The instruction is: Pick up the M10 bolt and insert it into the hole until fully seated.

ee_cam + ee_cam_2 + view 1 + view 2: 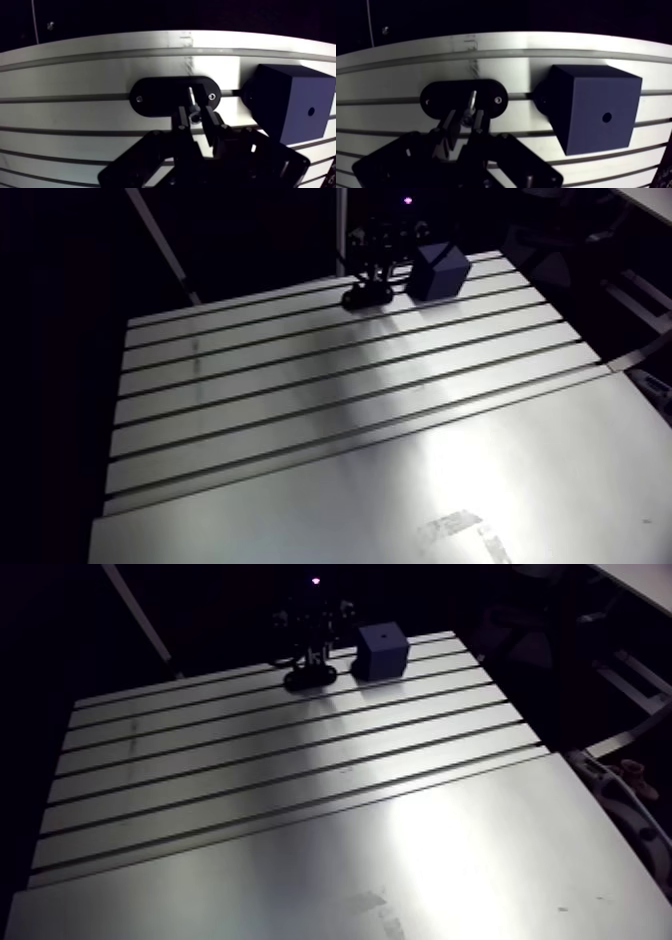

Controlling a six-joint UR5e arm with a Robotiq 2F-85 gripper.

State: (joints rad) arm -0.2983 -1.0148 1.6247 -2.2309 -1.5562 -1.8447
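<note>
In the wrist view a slim metal M10 bolt (191, 101) stands in a black oval holder (155, 96) on the slotted table. My gripper (195, 115) is over the holder, its two fingers pressed to either side of the bolt's upper part, shut on it. Beside the holder sits a dark blue cube (287, 97) with a small round hole (311, 111) in its top face. In the arm view my gripper (370, 280) is small and dark at the table's far edge, with the cube (438, 271) just to its right.
The slotted aluminium table (330, 378) runs from the holder towards the camera, with a smooth plate (420, 498) at the near end carrying a patch of tape (462, 528). The table's far edge lies just behind the holder and cube.
</note>
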